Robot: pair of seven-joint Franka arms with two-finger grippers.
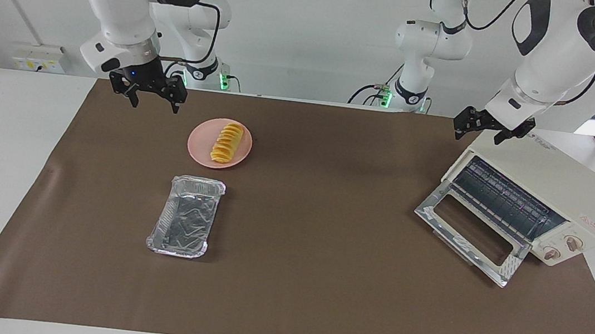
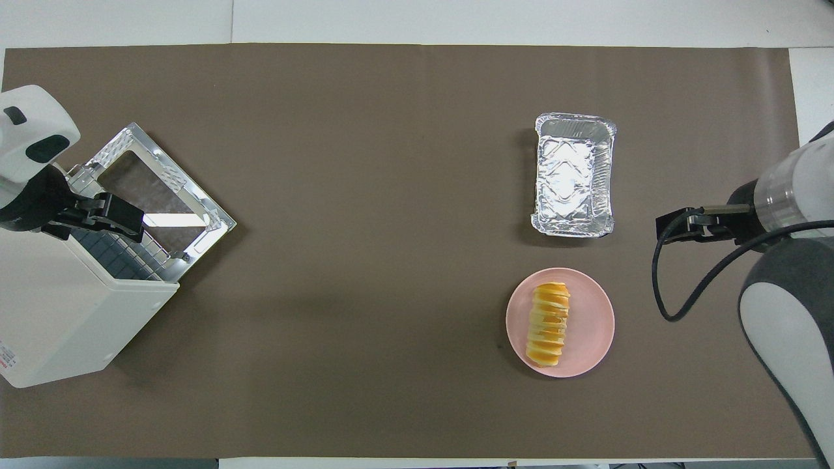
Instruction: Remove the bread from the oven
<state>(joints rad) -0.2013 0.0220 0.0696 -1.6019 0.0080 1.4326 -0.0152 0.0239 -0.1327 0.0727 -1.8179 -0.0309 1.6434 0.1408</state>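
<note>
The bread (image 1: 227, 142) lies on a pink plate (image 1: 199, 147) toward the right arm's end of the table; it also shows in the overhead view (image 2: 548, 324) on the plate (image 2: 596, 326). The cream-white oven (image 1: 549, 173) stands toward the left arm's end, also in the overhead view (image 2: 58, 312). Its glass door (image 1: 504, 269) is folded down open and the wire rack inside is bare. My left gripper (image 1: 479, 133) hangs open and empty over the oven's top edge. My right gripper (image 1: 155, 100) hangs open and empty in the air beside the plate.
An empty crinkled silver foil tray (image 1: 186, 216) lies farther from the robots than the plate, also in the overhead view (image 2: 575, 172). A brown mat (image 1: 318, 281) covers the table.
</note>
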